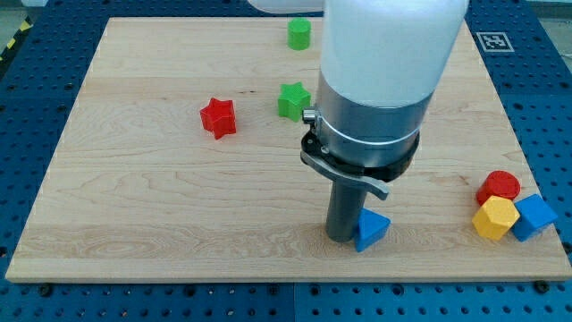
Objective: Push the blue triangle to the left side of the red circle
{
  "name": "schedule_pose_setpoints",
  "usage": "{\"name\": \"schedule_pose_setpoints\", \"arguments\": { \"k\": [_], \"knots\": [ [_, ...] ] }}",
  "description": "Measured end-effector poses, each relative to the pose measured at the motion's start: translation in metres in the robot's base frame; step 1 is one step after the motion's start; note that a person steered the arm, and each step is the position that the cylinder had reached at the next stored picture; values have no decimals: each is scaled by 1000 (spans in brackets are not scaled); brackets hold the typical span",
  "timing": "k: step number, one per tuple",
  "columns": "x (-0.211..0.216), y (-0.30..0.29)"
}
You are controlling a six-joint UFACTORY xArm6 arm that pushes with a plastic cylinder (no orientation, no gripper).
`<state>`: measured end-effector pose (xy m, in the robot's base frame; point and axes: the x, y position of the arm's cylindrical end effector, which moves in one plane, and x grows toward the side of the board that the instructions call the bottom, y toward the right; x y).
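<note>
My tip (pixel 340 238), a bare rod with no fingers to open or close, pressed the blue triangle (pixel 371 229) from its left, because the red circle (pixel 499 186) lay well off rightward.

You find no readable text anywhere; only a black-and-white fiducial marker (pixel 492 41) sits on the board's (pixel 134 224) top right corner.
</note>
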<state>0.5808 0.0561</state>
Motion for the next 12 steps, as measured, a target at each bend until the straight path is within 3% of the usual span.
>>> {"name": "schedule_pose_setpoints", "arguments": {
  "k": [2,4,8,12],
  "knots": [
    [25,0],
    [-4,0],
    [16,1],
    [14,88]
  ]
}}
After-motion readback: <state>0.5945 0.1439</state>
